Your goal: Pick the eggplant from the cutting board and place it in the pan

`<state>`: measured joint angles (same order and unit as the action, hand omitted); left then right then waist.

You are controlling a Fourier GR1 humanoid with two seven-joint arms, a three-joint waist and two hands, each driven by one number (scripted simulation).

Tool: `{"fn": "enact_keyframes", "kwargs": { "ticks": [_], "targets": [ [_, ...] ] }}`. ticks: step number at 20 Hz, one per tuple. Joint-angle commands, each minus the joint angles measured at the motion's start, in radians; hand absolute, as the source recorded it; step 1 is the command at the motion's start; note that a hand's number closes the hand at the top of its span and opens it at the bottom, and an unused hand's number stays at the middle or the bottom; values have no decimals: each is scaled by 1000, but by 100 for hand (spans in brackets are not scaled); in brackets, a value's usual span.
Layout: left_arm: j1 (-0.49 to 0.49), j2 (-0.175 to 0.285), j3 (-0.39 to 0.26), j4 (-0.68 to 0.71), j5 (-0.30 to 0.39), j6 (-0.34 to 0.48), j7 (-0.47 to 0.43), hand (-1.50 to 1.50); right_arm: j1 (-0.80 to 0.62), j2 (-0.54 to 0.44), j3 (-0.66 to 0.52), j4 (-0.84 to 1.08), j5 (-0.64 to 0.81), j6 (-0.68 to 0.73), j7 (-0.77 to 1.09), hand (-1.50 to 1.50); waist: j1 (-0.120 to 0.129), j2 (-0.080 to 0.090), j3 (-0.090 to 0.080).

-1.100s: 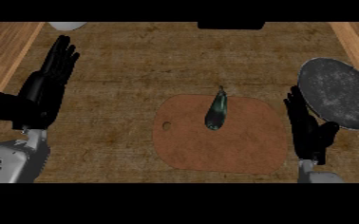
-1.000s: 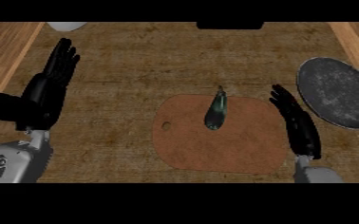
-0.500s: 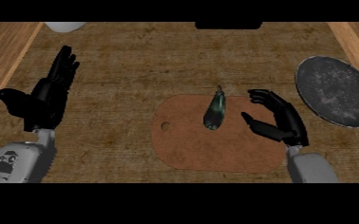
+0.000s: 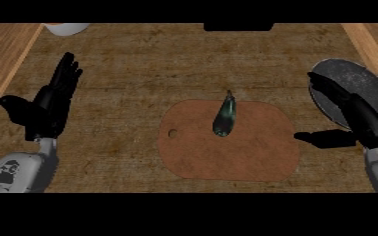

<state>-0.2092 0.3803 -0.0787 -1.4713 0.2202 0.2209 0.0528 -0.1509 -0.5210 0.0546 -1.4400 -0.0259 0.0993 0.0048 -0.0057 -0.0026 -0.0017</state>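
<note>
A dark green-purple eggplant (image 4: 225,116) lies lengthwise on the upper middle of the brown cutting board (image 4: 244,157), stem pointing away. The grey round pan (image 4: 347,82) sits at the counter's right edge. My right hand (image 4: 353,114) is open to the right of the board, fingers stretched up over the pan's lower left part and thumb pointing left toward the board; it touches neither the eggplant nor anything else I can see. My left hand (image 4: 46,107) rests open at the far left, fingers up.
A white bowl (image 4: 66,28) peeks in at the top left. A dark object (image 4: 238,27) sits at the top centre edge. Wooden borders run along the left and right sides of the counter.
My right hand has swung back to the right, away from the eggplant, and now lies over the pan's edge with fingers spread. The left hand and eggplant have stayed put.
</note>
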Motion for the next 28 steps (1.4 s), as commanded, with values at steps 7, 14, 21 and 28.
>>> {"fn": "enact_keyframes", "kwargs": {
  "ticks": [7, 14, 21, 28],
  "targets": [
    [-45, -55, -23, 40, -58, 8, 0, 0, -350, -179, -25, 89, -61, 305, 336, -150, 16, 5, 1],
    [-72, -65, 31, 80, -53, -40, -1, 0, -529, -47, 19, 139, 38, 295, 434, -150, 14, 5, 1],
    [-41, -77, 51, 54, -80, -44, -12, 0, -486, 65, 20, 61, -30, 350, 476, -150, 6, 2, 1],
    [1, -73, 74, -15, -84, -68, 22, 0, -559, 133, 49, 69, 16, 365, 671, -150, 10, 1, 1]
  ]
}}
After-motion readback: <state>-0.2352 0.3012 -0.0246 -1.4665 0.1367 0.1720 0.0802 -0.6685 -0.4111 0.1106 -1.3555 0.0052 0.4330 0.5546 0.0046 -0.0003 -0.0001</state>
